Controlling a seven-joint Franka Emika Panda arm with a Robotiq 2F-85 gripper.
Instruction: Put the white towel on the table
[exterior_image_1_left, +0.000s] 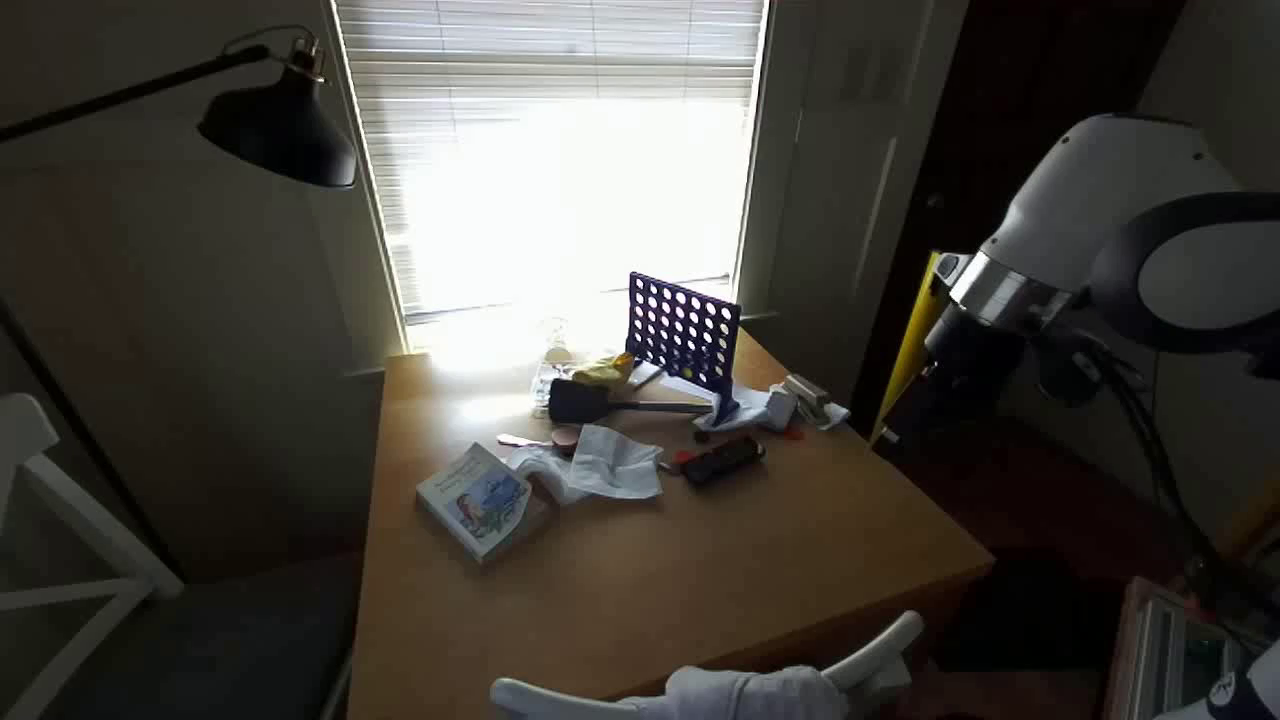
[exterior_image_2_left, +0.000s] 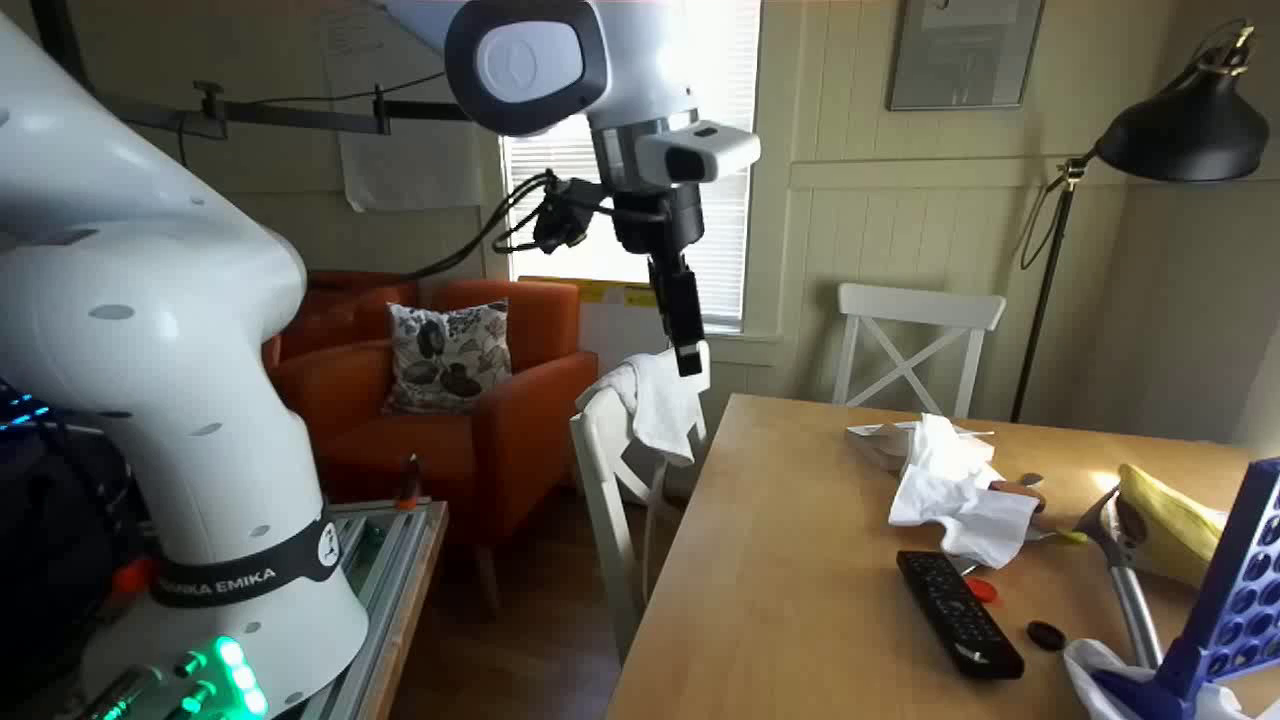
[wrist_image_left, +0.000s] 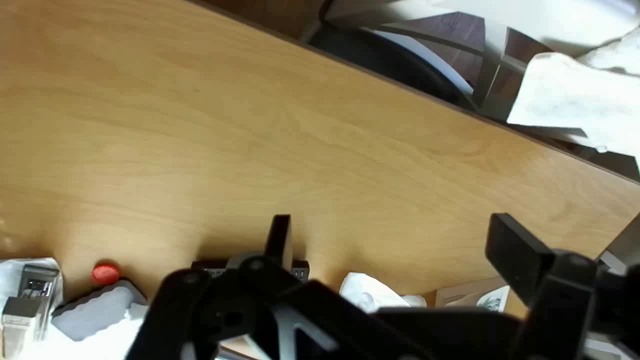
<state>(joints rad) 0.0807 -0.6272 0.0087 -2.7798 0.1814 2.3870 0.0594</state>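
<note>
At far left in an exterior view, a black lamp juts in beside the window, and a white chair stands outside the left edge of the table. Near that edge lies a book; lettering runs above its cover picture, too small to read. Just beside it, towards the middle, are crumpled white sheets, whether cloth or paper I cannot tell. A black spatula lies towards the far edge, its handle pointing at a blue game frame upright near the far right corner. In front of the frame rests a black remote, its button markings unreadable, a red disc just beside it. The white towel hangs over the back of another chair, outside the near edge. Farther right, the gripper hangs in the air, apart from the towel; in the wrist view its jaws are spread wide. Rightmost is the robot arm. In an exterior view, a black band round its base carries "ANKA EMIKA" and a round emblem; the first word's start is unclear.
</note>
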